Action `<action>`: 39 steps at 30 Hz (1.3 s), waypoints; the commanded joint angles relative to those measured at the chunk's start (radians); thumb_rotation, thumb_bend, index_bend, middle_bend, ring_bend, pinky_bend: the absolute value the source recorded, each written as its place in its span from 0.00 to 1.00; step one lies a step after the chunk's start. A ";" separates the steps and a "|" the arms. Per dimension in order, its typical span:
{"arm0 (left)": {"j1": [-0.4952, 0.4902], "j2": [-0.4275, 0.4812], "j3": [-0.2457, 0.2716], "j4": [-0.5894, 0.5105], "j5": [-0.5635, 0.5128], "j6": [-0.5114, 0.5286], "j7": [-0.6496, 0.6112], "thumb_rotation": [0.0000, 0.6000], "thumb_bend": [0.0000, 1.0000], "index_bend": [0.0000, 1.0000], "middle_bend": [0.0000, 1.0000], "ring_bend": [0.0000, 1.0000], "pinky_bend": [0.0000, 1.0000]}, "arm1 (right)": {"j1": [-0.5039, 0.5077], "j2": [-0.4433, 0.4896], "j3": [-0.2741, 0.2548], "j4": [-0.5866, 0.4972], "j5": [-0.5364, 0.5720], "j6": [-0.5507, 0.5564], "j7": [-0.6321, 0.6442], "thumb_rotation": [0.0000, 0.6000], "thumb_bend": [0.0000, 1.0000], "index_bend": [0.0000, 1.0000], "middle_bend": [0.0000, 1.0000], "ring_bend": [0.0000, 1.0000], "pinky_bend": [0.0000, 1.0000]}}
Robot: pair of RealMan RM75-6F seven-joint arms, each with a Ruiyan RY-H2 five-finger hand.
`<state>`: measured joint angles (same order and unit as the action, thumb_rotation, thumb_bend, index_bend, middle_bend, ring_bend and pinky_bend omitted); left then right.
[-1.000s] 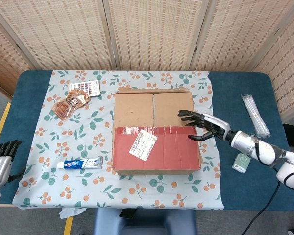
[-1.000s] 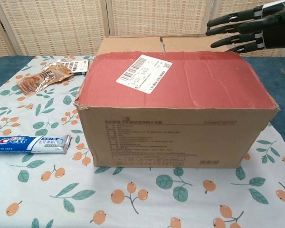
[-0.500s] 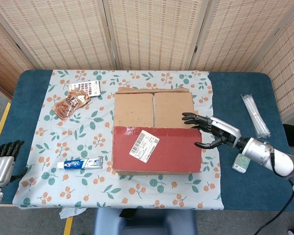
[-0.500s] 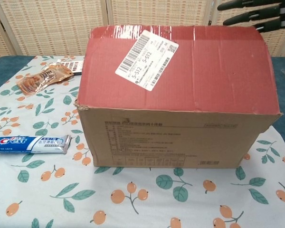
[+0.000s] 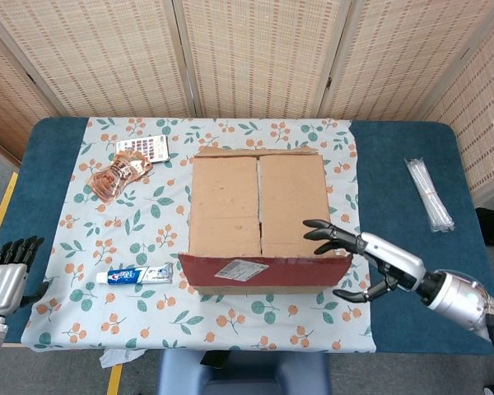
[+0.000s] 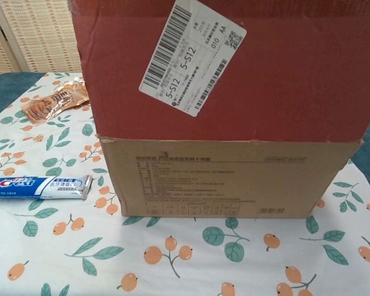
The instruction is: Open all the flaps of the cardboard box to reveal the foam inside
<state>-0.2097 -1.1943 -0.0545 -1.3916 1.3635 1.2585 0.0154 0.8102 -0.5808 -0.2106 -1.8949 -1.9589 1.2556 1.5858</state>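
Woven screens back a blue table (image 5: 395, 156) laid with a floral cloth (image 5: 148, 222), and at the lower right of the head view the right hand (image 5: 358, 262) is spread wide, fingers splayed and clasping nothing, fingertips (image 5: 311, 224) at the right end of the red front flap (image 5: 263, 267), contact too close to call. That flap stands roughly upright on the cardboard box (image 5: 259, 218) in mid-frame, so it could, I judge, fall shut again if released before passing vertical, or the light box could skid toward the near edge under the pull. The two inner flaps (image 5: 258, 202) lie closed over whatever foam is inside, and the left hand (image 5: 4, 276) waits idle at the lower left, its fingers loosely apart around nothing.
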 commanded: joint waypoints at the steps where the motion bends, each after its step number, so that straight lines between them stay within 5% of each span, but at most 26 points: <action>1: 0.001 0.000 0.002 -0.002 0.003 0.003 0.004 1.00 0.39 0.05 0.08 0.04 0.00 | -0.092 0.052 -0.039 -0.119 -0.065 0.031 -0.167 1.00 0.37 0.11 0.04 0.09 0.19; 11: 0.000 -0.001 0.004 -0.009 0.014 0.011 0.009 1.00 0.39 0.05 0.08 0.04 0.00 | -0.180 0.051 -0.093 -0.125 -0.192 0.062 -0.241 1.00 0.37 0.04 0.00 0.07 0.27; 18: -0.004 -0.002 0.005 -0.008 0.014 0.003 0.009 1.00 0.39 0.05 0.08 0.04 0.00 | -0.190 0.043 -0.040 -0.127 -0.097 0.057 -0.320 1.00 0.37 0.04 0.00 0.06 0.27; 24: -0.003 0.002 0.003 -0.008 0.011 0.003 -0.008 1.00 0.39 0.05 0.08 0.04 0.00 | -0.217 -0.108 0.101 -0.173 0.134 -0.038 -0.843 1.00 0.37 0.17 0.05 0.09 0.22; 34: -0.002 0.011 -0.003 0.005 0.005 -0.002 -0.051 1.00 0.39 0.05 0.08 0.04 0.00 | -0.085 -0.345 0.318 -0.068 0.391 -0.244 -1.582 1.00 0.37 0.44 0.05 0.01 0.00; 36: -0.002 0.013 -0.001 0.006 0.008 -0.005 -0.060 1.00 0.39 0.06 0.08 0.04 0.00 | -0.054 -0.395 0.349 -0.041 0.432 -0.269 -1.692 0.89 0.37 0.49 0.05 0.00 0.00; 39: -0.002 0.015 0.000 0.008 0.011 -0.006 -0.071 1.00 0.39 0.06 0.08 0.04 0.00 | -0.018 -0.456 0.379 0.005 0.465 -0.287 -1.808 0.56 0.39 0.55 0.05 0.00 0.00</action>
<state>-0.2117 -1.1799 -0.0548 -1.3841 1.3735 1.2530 -0.0545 0.7156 -0.9067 0.0693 -1.9648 -1.6089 1.0501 -0.0297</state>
